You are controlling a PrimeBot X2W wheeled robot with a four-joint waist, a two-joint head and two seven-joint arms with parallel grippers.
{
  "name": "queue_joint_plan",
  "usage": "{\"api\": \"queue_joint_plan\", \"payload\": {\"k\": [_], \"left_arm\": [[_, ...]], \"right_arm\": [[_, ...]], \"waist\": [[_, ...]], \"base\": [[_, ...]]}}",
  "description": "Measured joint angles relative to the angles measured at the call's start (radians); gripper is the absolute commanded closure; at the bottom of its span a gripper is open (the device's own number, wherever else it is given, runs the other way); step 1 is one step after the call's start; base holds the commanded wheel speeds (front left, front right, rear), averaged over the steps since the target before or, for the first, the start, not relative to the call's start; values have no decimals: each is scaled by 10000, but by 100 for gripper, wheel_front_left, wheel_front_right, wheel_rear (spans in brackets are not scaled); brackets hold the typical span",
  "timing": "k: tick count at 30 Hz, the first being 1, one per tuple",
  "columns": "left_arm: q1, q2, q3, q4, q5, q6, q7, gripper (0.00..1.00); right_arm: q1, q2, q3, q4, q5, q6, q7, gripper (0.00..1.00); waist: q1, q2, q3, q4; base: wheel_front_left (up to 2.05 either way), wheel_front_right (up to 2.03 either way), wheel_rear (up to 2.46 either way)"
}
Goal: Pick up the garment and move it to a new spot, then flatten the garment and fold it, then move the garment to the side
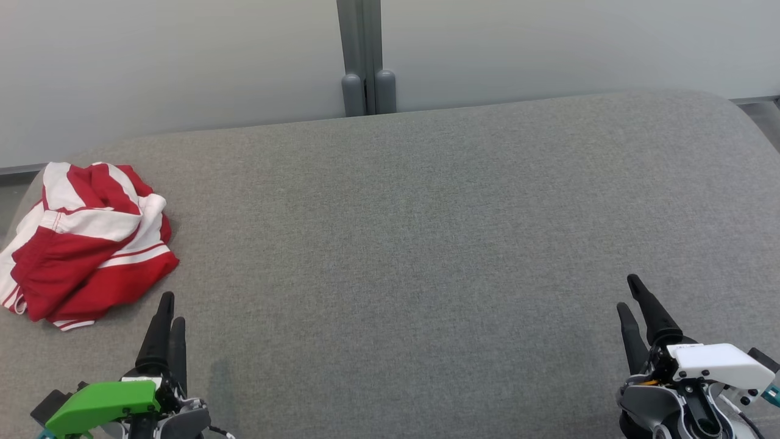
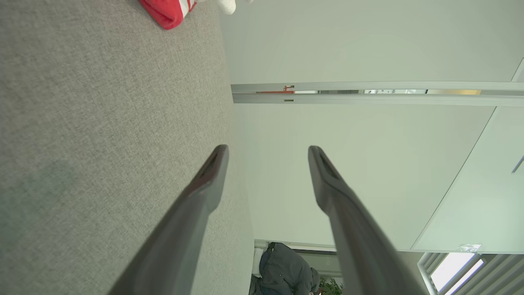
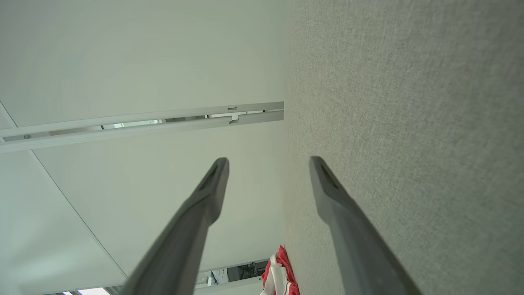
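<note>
The garment (image 1: 85,241) is a red and white striped piece, crumpled in a heap at the left end of the grey padded surface (image 1: 402,244). A red corner of the garment (image 2: 170,12) shows at the top of the left wrist view, and a bit of the garment (image 3: 280,272) at the bottom of the right wrist view. My left gripper (image 1: 169,311) hovers at the lower left, just below and right of the heap, apart from it. My right gripper (image 1: 631,296) stands at the lower right, far from the cloth. Both wrist views show the fingers spread with nothing between them: left gripper (image 2: 268,153), right gripper (image 3: 268,164).
A pale wall (image 1: 183,55) with a grey vertical post (image 1: 364,61) runs behind the padded surface. The surface's rounded corners fall away at far left and far right. A person in a dark jacket (image 2: 286,270) shows low in the left wrist view.
</note>
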Motion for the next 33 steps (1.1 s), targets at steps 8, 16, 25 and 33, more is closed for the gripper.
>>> {"api": "queue_joint_plan", "payload": {"k": [8,16,25,33], "left_arm": [[-1,0,-113,-186,531,0,-384,0],[-2,0,-151,-362,1570,0,-750,0],[-5,4,-305,-732,3264,142,-1131,0],[-2,8,-487,-957,5124,230,-1427,0]], "right_arm": [[3,-2,178,-245,-522,-2,-378,0],[52,-6,274,-518,-1530,-2,-725,0],[126,-10,435,-853,-2943,-2,-1124,0],[148,-13,646,-1149,-4426,-2,-1417,0]], "waist": [[0,0,9,2],[0,0,13,-6],[0,0,19,-32],[0,0,38,-47]], "base": [[0,0,0],[0,0,0],[0,0,0],[0,0,0]]}}
